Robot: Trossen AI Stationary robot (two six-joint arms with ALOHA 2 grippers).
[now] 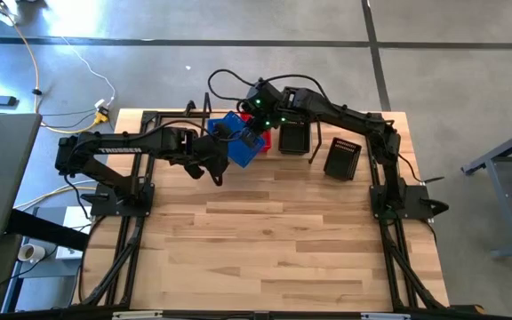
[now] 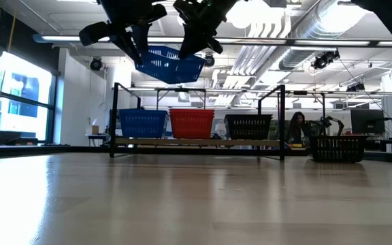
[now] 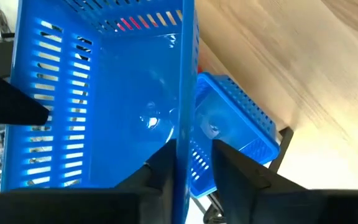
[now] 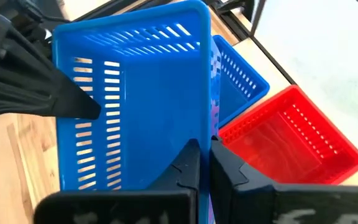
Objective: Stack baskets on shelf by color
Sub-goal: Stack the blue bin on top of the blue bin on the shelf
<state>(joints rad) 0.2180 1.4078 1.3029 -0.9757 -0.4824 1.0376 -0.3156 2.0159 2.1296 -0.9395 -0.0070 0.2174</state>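
You are holding a blue basket (image 2: 170,65) in the air above the shelf (image 2: 196,141), with the left gripper (image 3: 191,165) opening around one of its walls and the right gripper (image 4: 205,163) pinching one. It is hanging tilted over the blue stack (image 2: 142,123), beside the red stack (image 2: 192,123). Uneven release is risking a skewed landing, knocking the red one
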